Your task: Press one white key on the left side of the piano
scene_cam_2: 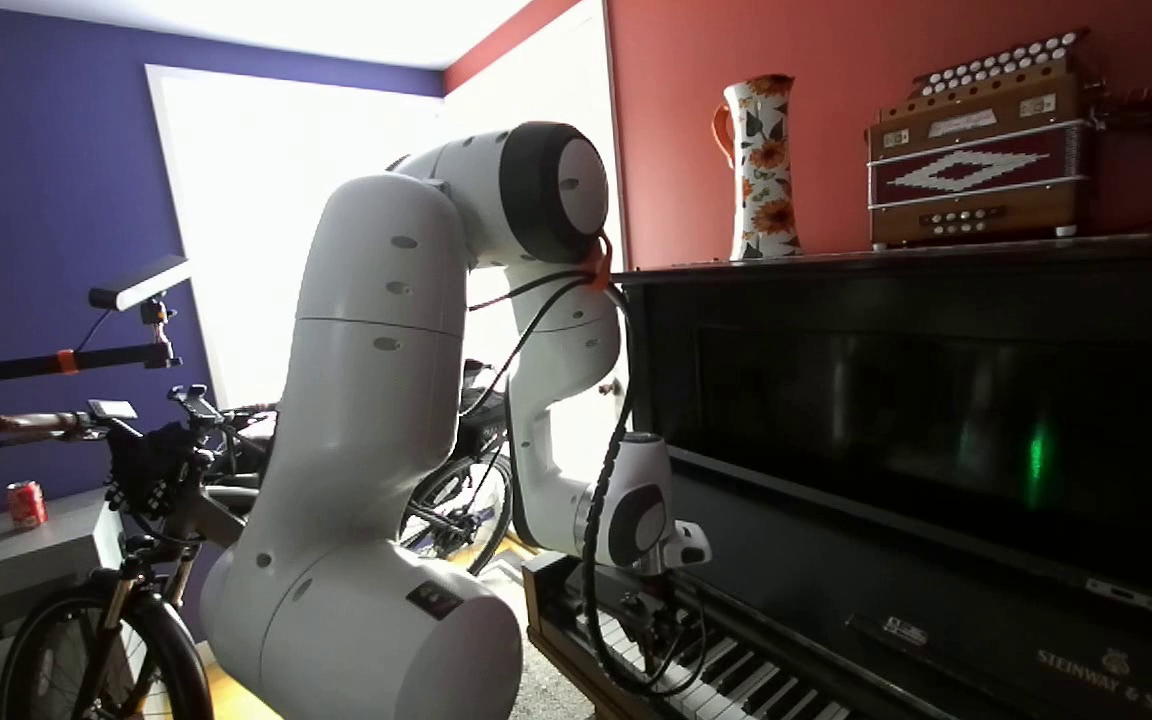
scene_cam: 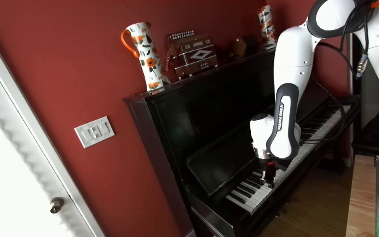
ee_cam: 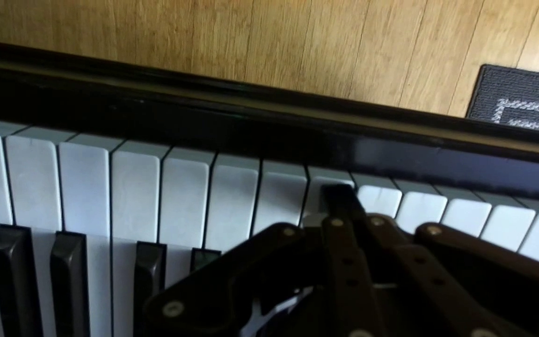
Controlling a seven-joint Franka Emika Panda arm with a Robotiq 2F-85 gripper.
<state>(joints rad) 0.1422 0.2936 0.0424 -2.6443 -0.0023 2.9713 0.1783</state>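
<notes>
The gripper [ee_cam: 342,196], clenched on nothing visible, points down at a white key [ee_cam: 315,192] of the Steinway upright piano [scene_cam_2: 836,350] beneath it; contact is unclear. Sideways drift during a press could sound the neighbouring key [ee_cam: 382,197] too.

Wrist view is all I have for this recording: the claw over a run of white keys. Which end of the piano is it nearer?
Observer: The left end, as a player would face the upright piano; an exterior view shows the claw there.
Operator: Any cabling near it?
Observer: Yes, a black cable loops down past the claw in an exterior view; whether they touch, I can't tell.
Operator: And what stands on top of the piano?
Observer: A button accordion beside a tall floral pitcher; both exterior views show them.
</notes>
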